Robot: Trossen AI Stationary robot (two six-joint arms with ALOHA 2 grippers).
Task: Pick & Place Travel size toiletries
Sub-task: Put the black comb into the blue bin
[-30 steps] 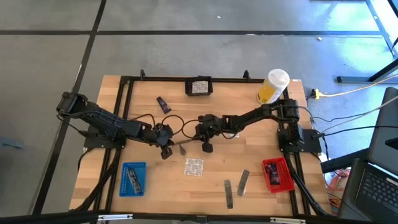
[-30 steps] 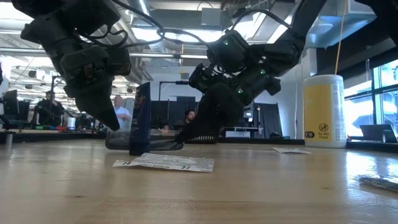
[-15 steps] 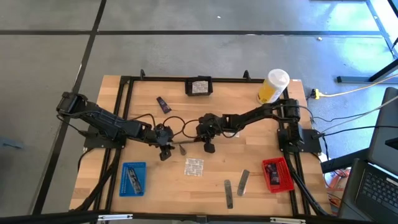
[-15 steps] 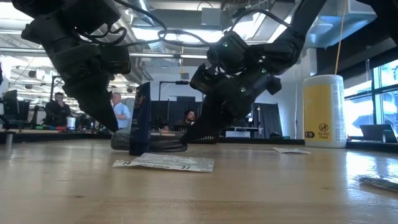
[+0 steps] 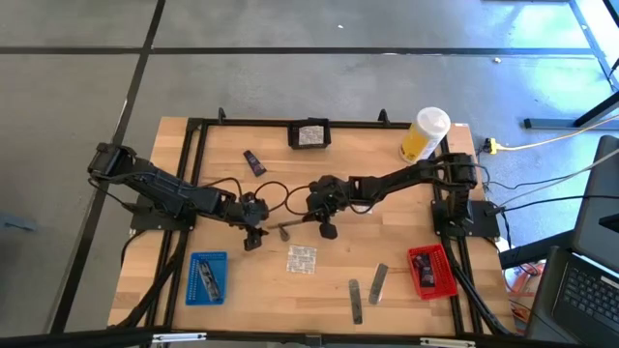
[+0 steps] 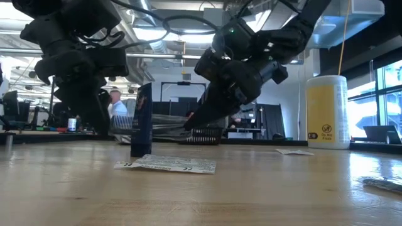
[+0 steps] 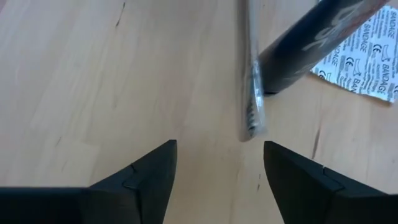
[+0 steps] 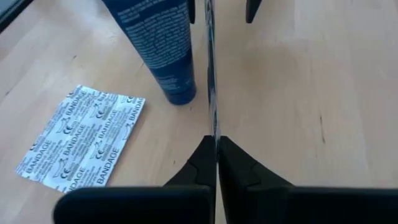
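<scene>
Pinching grey stick (image 8: pixel 210 81), right gripper (image 8: pixel 217 144)

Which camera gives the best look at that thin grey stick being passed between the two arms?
The right wrist view: the grey stick runs edge-on straight out from the right gripper, shut on it. The left wrist view shows its free end beyond the open left gripper. From above it is a sliver; the low view barely shows it.
</scene>
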